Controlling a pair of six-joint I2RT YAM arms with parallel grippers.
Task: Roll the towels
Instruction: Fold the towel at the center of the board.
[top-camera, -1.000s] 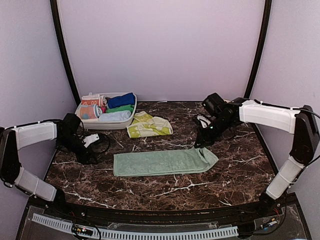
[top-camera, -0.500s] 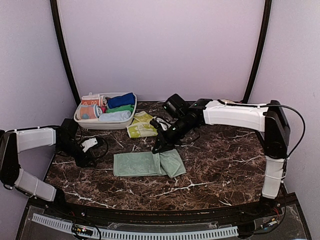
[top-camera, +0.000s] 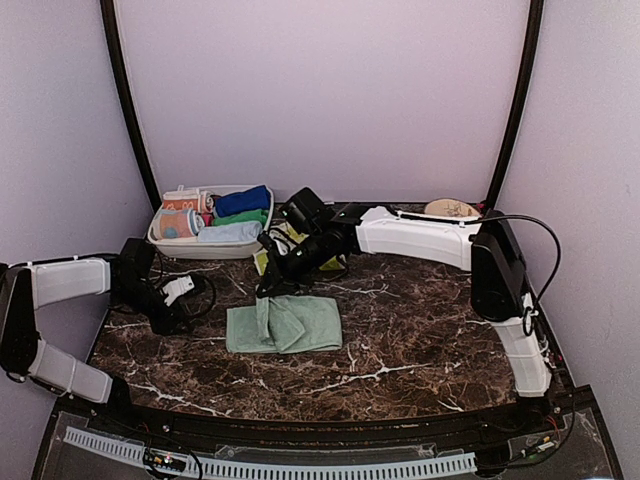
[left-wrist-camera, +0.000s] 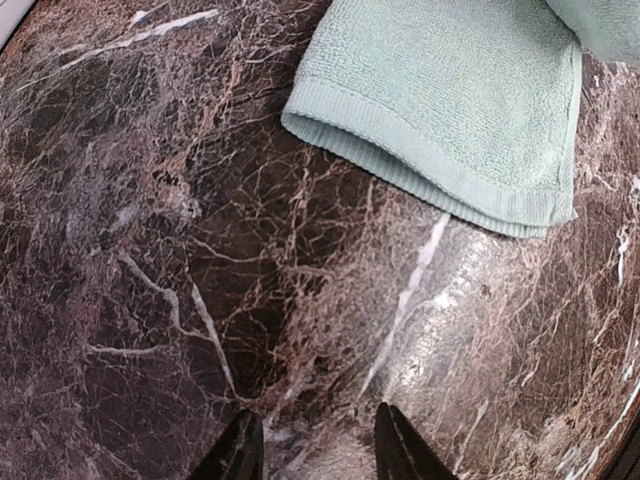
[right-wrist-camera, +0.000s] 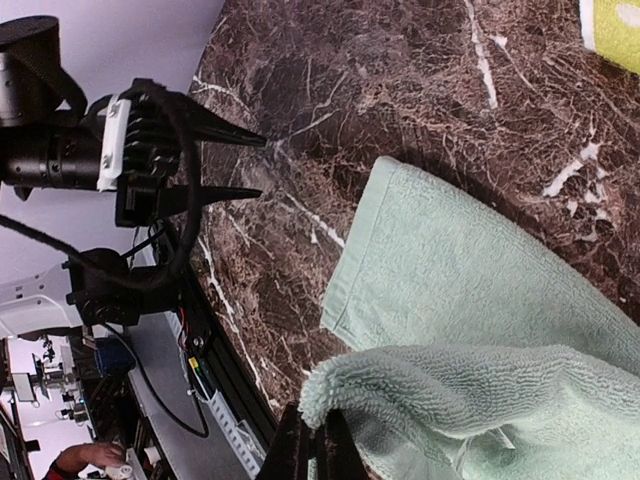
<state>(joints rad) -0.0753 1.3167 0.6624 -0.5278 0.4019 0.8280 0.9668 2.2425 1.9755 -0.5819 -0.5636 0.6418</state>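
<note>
folding pale mint green cloth towel (top-camera: 305, 325), mid-table on dark marble tabletop (top-camera: 420, 340). right gripper (right-wrist-camera: 312, 438) fingers clamped on lifted edge above towel's left end. left gripper (left-wrist-camera: 315, 450) hovers nearby, fingers apart, empty. lifted end still in the air, corners not matched; alignment probably slightly skewed.

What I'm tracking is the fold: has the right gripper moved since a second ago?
Yes. The right gripper swept left toward the white bin, folding the mint towel.
</note>
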